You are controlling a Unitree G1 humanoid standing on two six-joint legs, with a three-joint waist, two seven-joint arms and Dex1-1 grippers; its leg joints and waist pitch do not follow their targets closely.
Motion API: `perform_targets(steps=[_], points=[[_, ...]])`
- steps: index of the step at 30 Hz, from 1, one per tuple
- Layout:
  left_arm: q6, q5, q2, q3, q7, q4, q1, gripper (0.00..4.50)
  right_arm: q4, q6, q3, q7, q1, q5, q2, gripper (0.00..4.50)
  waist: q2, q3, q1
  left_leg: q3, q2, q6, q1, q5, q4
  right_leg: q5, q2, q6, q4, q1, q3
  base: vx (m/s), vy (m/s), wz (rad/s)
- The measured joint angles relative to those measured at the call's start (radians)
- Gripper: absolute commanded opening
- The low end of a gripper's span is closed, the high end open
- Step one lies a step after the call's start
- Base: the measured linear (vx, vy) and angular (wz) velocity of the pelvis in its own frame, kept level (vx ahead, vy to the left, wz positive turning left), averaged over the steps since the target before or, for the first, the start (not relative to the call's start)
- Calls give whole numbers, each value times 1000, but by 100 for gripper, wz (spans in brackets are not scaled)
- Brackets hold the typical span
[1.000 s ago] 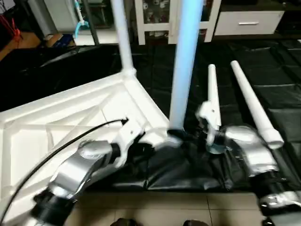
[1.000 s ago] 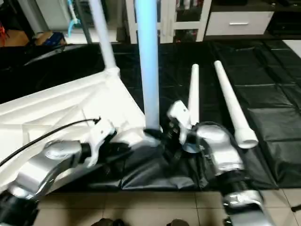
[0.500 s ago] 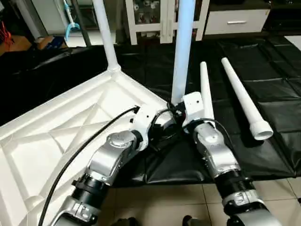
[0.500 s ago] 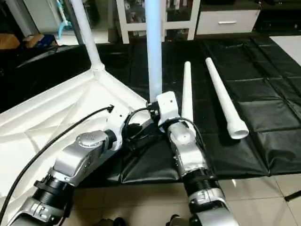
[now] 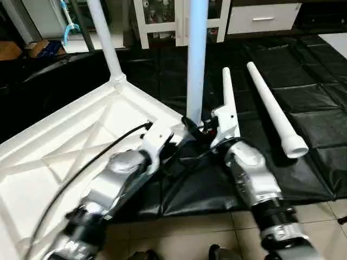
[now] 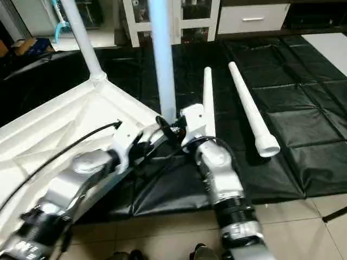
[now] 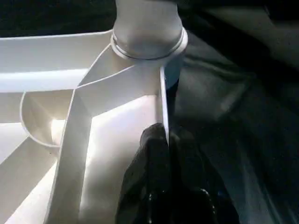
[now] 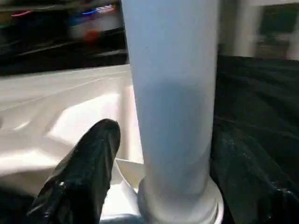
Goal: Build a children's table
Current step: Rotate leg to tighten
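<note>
the tabletop (image 5: 59, 157) lay upside down on the black floor mat (image 5: 320, 119), x-ribbed underside facing up. two legs stood upright in its corner sockets: the far leg (image 5: 104, 38) at the far corner, the near leg (image 5: 196, 59) at the corner closest to both arms. two loose legs lay on the mat beside the tabletop: the nearer loose leg (image 5: 225, 89) just beyond the right wrist, the outer loose leg (image 5: 274, 108) further right, its wide open end toward the robot.

left claw (image 7: 163, 154): clenched, its black fingers pressed together on the thin rim wall of the tabletop just below the near leg's socket (image 7: 149, 44); the wall appeared pinched between them.

right claw (image 5: 201, 125): sat at the base of the near leg. in the right wrist view one black finger (image 8: 84, 168) stood just beside the leg with a gap showing between them; the other finger was hidden behind the leg. could not tell whether this claw was released or gripping.

white cabinets (image 5: 162, 21) stood beyond the mat. tiled floor (image 5: 217, 233) showed at the mat's near edge.
</note>
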Motion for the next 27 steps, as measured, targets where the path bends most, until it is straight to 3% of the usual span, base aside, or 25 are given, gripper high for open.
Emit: perform_targets(steps=[4,8,13,18,27], points=[[11,-58,102,-25,-141,-108,58,0,-19,42,35,227,-24,30,-113,322,2,-2,29,0,10,2,-1,6,4,-13,7,8,10,-1,-2,90,-32,3],[26,-90,140,-30,-201,-139,72,0,-24,52,52,364,-30,50,-159,322,0,-3,40,0,10,5,-6,2,8,-27,7,-13,25,-9,0,56,-9,2],[48,-109,174,-53,-256,-180,85,0,-51,82,92,509,-22,72,-225,322,0,-3,56,-1,11,5,-8,1,14,-27,8,-13,26,-9,-1,0,0,0],[60,-118,176,-69,-271,-189,92,0,-53,94,94,573,-1,95,-247,322,0,-3,50,1,12,-1,-6,-1,24,-25,7,-15,28,-2,2,-31,9,1],[65,-119,177,-81,-275,-188,90,0,-53,93,97,617,13,97,-278,322,-1,-2,49,3,11,-1,0,-1,25,-25,6,-15,25,5,4,0,0,0]])
